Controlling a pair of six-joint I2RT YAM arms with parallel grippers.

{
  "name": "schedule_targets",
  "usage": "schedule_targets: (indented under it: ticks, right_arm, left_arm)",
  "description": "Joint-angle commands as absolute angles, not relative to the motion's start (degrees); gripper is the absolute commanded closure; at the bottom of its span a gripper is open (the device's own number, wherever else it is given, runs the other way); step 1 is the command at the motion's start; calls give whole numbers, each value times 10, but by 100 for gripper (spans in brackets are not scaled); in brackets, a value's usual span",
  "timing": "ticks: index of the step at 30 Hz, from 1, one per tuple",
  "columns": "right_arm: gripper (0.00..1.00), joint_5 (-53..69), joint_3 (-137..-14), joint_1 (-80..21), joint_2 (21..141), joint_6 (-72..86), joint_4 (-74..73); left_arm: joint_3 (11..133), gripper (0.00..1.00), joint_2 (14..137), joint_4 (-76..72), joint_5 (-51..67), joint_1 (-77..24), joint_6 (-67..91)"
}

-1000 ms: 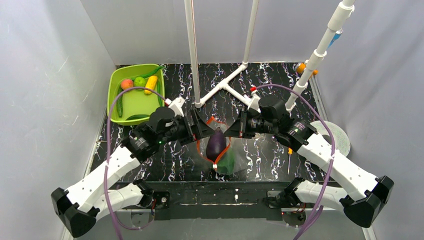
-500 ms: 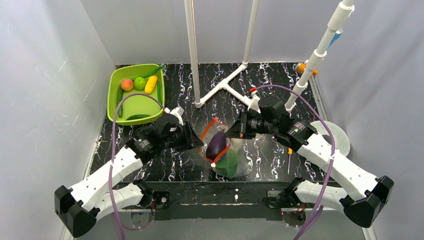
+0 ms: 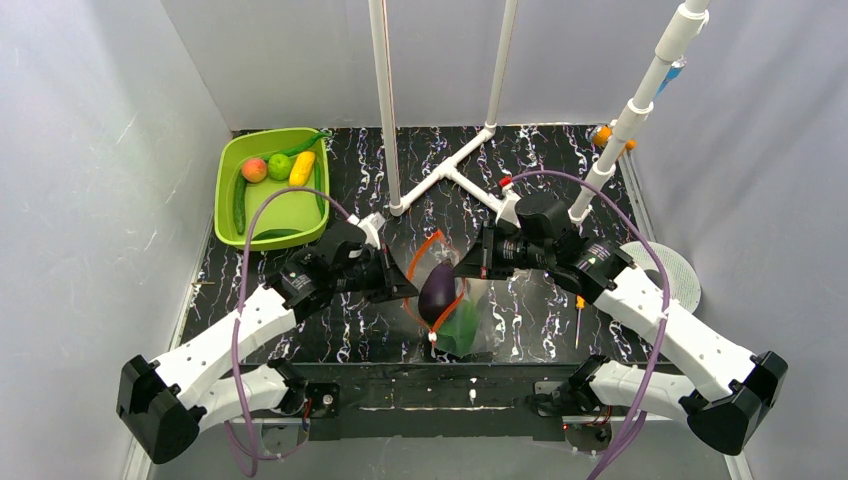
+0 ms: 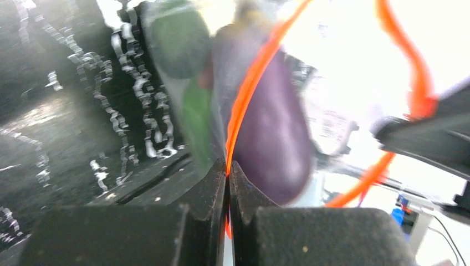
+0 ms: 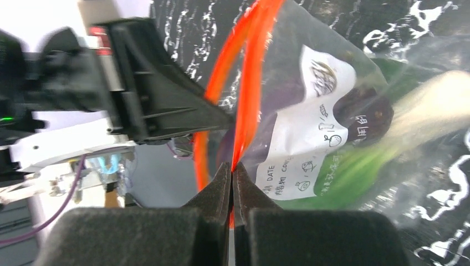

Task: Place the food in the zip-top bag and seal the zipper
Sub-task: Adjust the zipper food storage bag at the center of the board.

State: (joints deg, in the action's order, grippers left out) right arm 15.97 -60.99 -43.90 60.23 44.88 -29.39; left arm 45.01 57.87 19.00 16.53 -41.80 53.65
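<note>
The clear zip-top bag (image 3: 470,310) hangs between my two grippers at the table's middle, its mouth held apart. My left gripper (image 3: 408,292) is shut on the left side of the red-orange zipper (image 4: 244,94), pinching the strip at its fingertips (image 4: 228,166). My right gripper (image 3: 461,270) is shut on the zipper's right side (image 5: 232,166). The purple eggplant (image 3: 437,290) sits in the bag's mouth above the leafy green vegetable (image 3: 458,326). A red-orange fruit (image 3: 254,169), a lime-green fruit (image 3: 279,165), a yellow piece (image 3: 302,168) and green pods (image 3: 240,205) lie in the green bin (image 3: 285,208).
A white pipe frame (image 3: 440,180) stands just behind the bag. An orange-handled screwdriver (image 3: 579,315) lies to the right of the bag, under the right arm. A white disc (image 3: 682,275) lies at the table's right edge.
My left gripper, open around the eggplant a second ago, drew back to the left, then came in lower and shut on the zipper's left side. The eggplant has sunk slightly into the bag.
</note>
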Motion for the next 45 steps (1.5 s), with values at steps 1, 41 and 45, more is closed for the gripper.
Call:
schedule_targets:
  ticks: [1, 41, 45]
  right_arm:
    - [99, 91, -671, -439, 604, 380, -363]
    - [99, -15, -648, -439, 528, 363, -400]
    - [99, -12, -643, -439, 528, 362, -399]
  left_arm:
    - [542, 100, 564, 134, 243, -417, 514]
    - [662, 37, 547, 436, -21, -372, 356]
    - [665, 28, 536, 473, -173, -365, 295]
